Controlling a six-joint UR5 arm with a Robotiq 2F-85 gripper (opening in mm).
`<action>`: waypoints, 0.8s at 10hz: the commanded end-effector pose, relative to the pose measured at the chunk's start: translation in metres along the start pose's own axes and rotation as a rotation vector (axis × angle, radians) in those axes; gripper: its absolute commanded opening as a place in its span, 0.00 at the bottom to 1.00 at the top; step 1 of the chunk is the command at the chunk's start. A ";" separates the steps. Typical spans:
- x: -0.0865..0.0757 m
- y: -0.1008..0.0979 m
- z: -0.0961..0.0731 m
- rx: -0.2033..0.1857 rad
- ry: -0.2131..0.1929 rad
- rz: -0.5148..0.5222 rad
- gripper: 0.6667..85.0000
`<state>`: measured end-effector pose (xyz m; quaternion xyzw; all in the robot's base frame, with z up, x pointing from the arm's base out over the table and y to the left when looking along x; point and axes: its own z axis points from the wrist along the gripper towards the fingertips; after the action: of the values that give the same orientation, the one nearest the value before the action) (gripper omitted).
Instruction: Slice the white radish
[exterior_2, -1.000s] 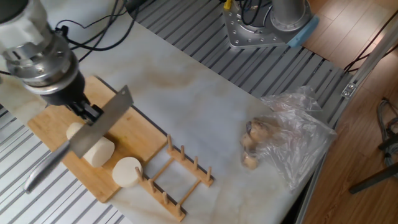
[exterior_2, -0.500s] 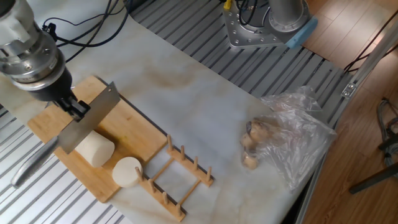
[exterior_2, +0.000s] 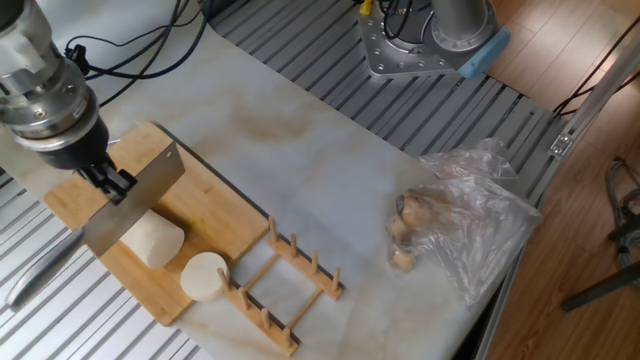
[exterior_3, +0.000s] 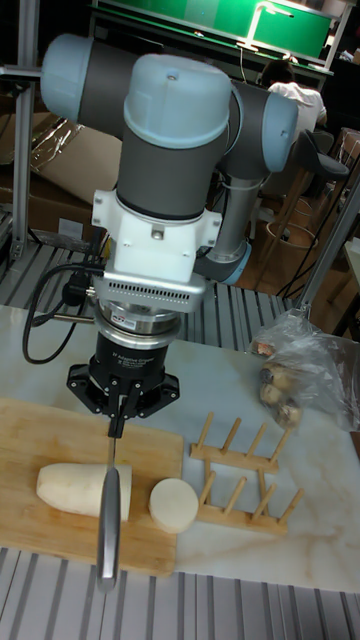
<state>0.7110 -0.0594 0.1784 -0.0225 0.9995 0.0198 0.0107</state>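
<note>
Bamboo cutting board (exterior_2: 215, 215) lies on a pale marble table (exterior_2: 320, 170), and the white radish (exterior_3: 75, 488) rests lengthwise on it, with one cut round piece (exterior_2: 204, 276) lying just beside its right end. The robot's end effector (exterior_2: 108, 180) is clenched on a cleaver (exterior_2: 135, 197); the steel blade hangs over the radish with its edge down and its handle pointing toward the front edge of the table. In the tall view the blade lines up across the right-hand part of the radish, though whether it touches cannot be told.

Judging by this, one slice is off and the next cut is being lined up — the move ahead calls for a straight downward press through to the board.

A wooden dish rack (exterior_2: 285, 285) sits touching the board's right corner, close to the cut piece. Well apart on the right, a clear plastic bag (exterior_2: 470, 225) holds brownish lumps — out of the way.
</note>
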 end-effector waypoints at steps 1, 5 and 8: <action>-0.013 0.005 0.002 -0.031 -0.048 0.004 0.01; -0.015 0.010 0.007 -0.055 -0.052 -0.012 0.01; -0.018 0.011 0.010 -0.072 -0.064 -0.024 0.01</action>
<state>0.7256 -0.0506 0.1706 -0.0309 0.9979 0.0441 0.0359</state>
